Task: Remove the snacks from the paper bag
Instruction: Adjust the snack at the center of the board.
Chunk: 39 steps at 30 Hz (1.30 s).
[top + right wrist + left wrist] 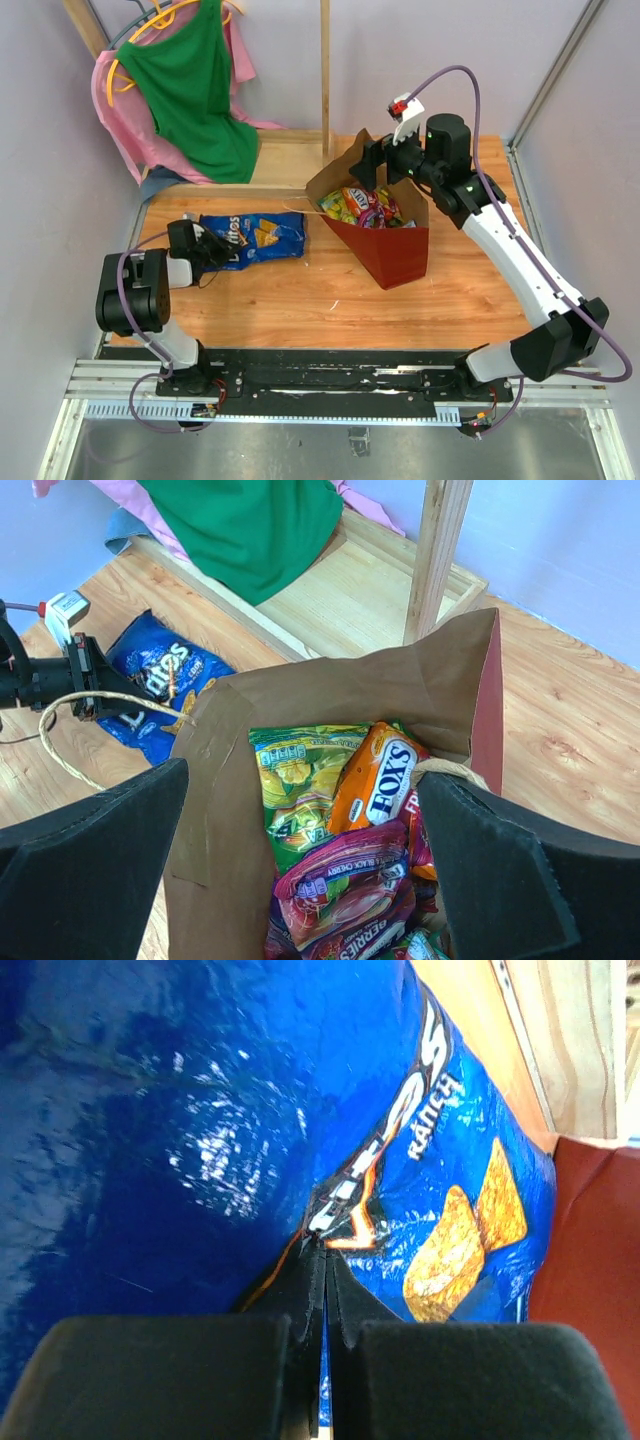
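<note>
From above, the paper bag (402, 252) stands open on the table (300, 295), right of centre, with its mouth tipped toward the far left. Several packets (365, 207) are packed inside. The Doritos bag (262, 236) is already out. It lies flat to the left of the paper bag, close to it, with its long axis running left to right. The left gripper (208, 250) sits at its left end. The right gripper (374, 160) hangs over the far rim of the paper bag, so the right arm is the nearer one to what remains inside.

In the left wrist view, the left gripper (320, 1260) is clenched, with its tips pressed together against the blue film of the Doritos bag (250, 1110). I cannot tell whether any film is caught between them. The red wall of the paper bag (592, 1240) shows at the right edge, beyond the chip bag.

In the right wrist view, the right gripper (303, 810) is spread wide and holds nothing, one pad on each side of the mouth of the paper bag (330, 685). The packets lie straight ahead between the fingers. A yellow-green packet (295, 785) is on the left and an orange packet (378, 775) is beside it, its length running into the bag. A purple packet (340, 880) is nearest the camera. The likely next move is a straight reach down into the mouth, and a cord handle (80, 702) loops off to the left.
</note>
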Available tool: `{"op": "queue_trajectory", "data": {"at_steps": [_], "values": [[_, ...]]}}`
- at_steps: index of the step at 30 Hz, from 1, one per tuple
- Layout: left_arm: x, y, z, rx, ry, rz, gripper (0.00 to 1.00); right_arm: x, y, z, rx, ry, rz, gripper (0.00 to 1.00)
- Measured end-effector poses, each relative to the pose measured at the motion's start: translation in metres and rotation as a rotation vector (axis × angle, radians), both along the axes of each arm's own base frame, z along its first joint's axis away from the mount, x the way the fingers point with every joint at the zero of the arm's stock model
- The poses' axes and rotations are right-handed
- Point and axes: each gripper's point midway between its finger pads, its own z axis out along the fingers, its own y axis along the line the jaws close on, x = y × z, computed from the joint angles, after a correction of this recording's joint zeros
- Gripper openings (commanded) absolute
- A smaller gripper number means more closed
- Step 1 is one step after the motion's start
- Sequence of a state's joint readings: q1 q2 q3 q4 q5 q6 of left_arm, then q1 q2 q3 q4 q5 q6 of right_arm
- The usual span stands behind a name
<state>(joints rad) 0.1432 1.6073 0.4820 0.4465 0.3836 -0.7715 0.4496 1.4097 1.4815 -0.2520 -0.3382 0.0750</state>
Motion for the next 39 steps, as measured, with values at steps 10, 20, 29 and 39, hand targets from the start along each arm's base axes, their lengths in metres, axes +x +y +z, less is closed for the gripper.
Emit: {"op": "queue_trajectory", "data": {"at_steps": [10,20,29,39], "values": [[0.021,0.06,0.003,0.127,0.007,0.141,0.02,-0.001,-0.001,0.001,0.001,-0.003,-0.001,0.99],[0.049,0.129,0.039,0.485,0.026,0.201,0.33,-0.001,0.0,0.001,0.002,-0.003,0.0,0.99],[0.054,0.043,0.08,0.538,-0.164,-0.085,0.95,0.003,0.003,-0.005,0.002,0.01,0.005,0.99],[0.064,0.049,0.04,0.798,0.034,-0.153,1.0,0.005,0.005,-0.01,-0.002,0.022,0.009,0.99]]}}
